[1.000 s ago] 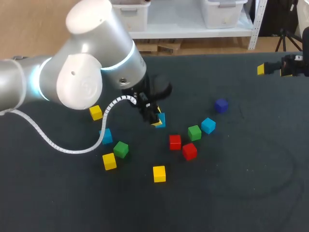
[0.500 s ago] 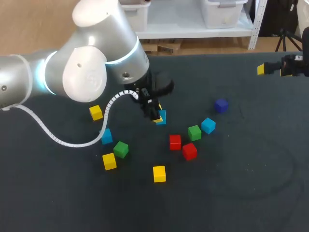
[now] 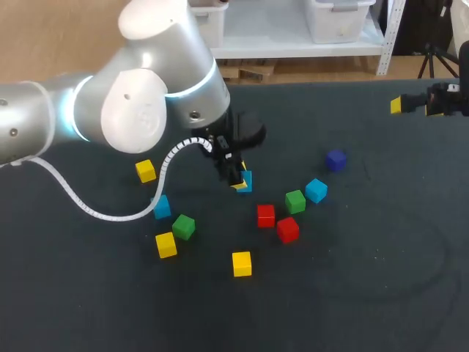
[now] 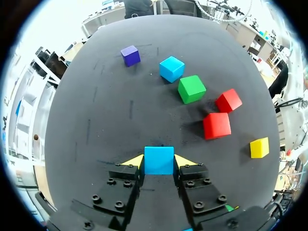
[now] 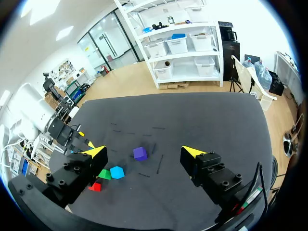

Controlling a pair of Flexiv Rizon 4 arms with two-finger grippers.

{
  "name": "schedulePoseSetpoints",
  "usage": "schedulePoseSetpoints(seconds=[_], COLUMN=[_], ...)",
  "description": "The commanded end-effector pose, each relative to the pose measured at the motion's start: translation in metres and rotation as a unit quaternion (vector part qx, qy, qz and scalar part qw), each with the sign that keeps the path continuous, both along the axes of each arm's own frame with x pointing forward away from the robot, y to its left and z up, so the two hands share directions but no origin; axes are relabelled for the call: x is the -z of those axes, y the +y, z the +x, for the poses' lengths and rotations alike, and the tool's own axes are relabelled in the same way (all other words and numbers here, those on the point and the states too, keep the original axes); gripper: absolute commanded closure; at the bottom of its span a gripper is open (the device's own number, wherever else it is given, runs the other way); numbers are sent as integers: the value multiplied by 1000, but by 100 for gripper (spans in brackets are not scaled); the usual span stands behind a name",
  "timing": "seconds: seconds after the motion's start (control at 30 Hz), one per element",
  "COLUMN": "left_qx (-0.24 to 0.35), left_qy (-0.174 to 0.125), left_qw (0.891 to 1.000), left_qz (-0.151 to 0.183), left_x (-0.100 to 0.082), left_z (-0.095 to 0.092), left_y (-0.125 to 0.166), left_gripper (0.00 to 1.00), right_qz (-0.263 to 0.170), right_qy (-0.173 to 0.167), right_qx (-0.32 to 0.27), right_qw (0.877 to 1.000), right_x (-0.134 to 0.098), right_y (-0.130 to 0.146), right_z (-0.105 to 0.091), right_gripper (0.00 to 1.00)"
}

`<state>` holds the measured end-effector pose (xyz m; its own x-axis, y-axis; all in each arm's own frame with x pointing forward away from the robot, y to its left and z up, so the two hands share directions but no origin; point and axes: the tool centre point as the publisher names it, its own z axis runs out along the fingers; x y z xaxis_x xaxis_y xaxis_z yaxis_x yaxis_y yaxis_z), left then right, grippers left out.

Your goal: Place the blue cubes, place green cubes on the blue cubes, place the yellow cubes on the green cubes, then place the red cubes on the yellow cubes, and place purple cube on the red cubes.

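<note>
Left jaws: left gripper (image 4: 159, 163) is pinching a blue cube (image 4: 159, 158), one yellow tip flat on each side face. Cannot tell whether the cube rests on the table (image 4: 110, 120) or hangs just clear of it. Right gripper (image 5: 142, 151) is spread wide with nothing between the fingers, out by the table's far right edge, well apart from the cubes.

Step in hand, by my reading: first layer, placing the blues; nothing stacked yet.

Ahead of the left gripper sits a second blue cube (image 4: 172, 69), just beside a green cube (image 4: 192, 89), with the purple cube (image 4: 130, 55) beyond. Two red cubes (image 4: 217, 125) lie near the green.

Next move calls for carrying the held blue to bare table, setting it flat and releasing without a nudge, leaving room for the other blues
</note>
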<state>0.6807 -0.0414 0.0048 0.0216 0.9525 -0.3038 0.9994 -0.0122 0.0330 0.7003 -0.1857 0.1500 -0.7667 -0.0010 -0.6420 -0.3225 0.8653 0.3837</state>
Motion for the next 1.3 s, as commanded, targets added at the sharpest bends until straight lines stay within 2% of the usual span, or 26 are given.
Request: schedulePoseSetpoints(seconds=[0.03, 0.77, 0.83, 0.97, 1.03, 1.07, 1.2, 1.27, 1.3], left_qx=[1, -1, -3, -5, -6, -7, -8, -9, -9], left_qy=[2, 1, 1, 2, 2, 2, 3, 3, 3], left_qw=[1000, 1000, 1000, 1000, 1000, 1000, 1000, 1000, 1000], left_qz=[4, 7, 7, 9, 10, 10, 11, 10, 10], left_x=[1, 2, 2, 2, 2, 2, 2, 2, 2], left_z=[3, 7, 7, 7, 8, 8, 8, 9, 9], left_y=[-1, 1, 2, 2, 2, 2, 2, 2, 2], left_gripper=[100, 99, 89, 58, 52, 42, 21, 15, 16], right_qz=[-1, -1, -1, -1, -1, -1, -1, -1, -1], right_qy=[0, 0, 0, 0, 0, 0, 0, 0, 0], right_qx=[1, 1, 1, 1, 1, 1, 1, 1, 1], right_qw=[1000, 1000, 1000, 1000, 1000, 1000, 1000, 1000, 1000], right_x=[0, 0, 0, 0, 0, 0, 0, 0, 0], right_y=[1, 1, 1, 1, 1, 1, 1, 1, 1], right_z=[0, 0, 0, 0, 0, 0, 0, 0, 0], right_gripper=[0, 0, 0, 0, 0, 0, 0, 0, 0])
